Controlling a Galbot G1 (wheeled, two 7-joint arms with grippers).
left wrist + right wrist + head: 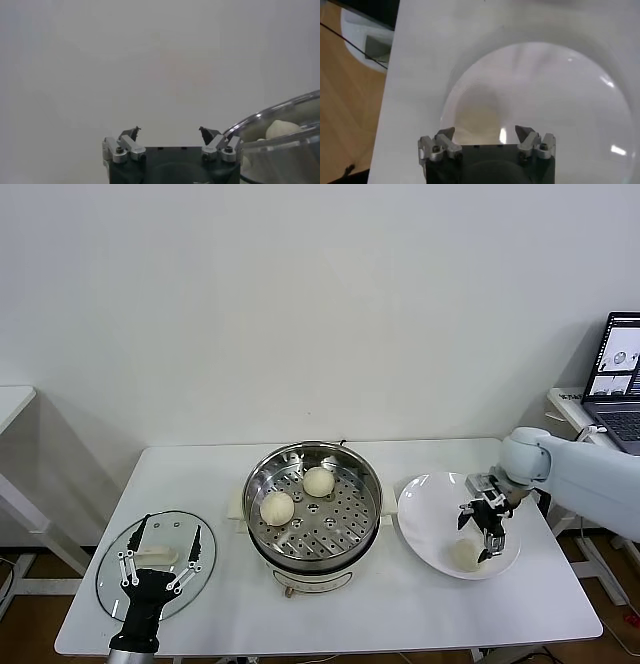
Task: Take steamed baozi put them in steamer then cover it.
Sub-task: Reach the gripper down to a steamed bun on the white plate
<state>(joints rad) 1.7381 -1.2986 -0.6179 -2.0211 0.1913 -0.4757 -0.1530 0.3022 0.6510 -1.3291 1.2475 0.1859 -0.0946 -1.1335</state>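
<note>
The steel steamer stands mid-table with two steamed baozi on its perforated tray. A third baozi lies on the white plate to the right. My right gripper hangs open just above that bun. In the right wrist view the bun sits right ahead of the spread gripper on the plate. The glass cover lies flat at the table's left. My left gripper is open over its whitish handle and holds nothing.
A laptop stands on a side table at the far right. Another table edge shows at the far left. A curved shiny rim shows at the edge of the left wrist view.
</note>
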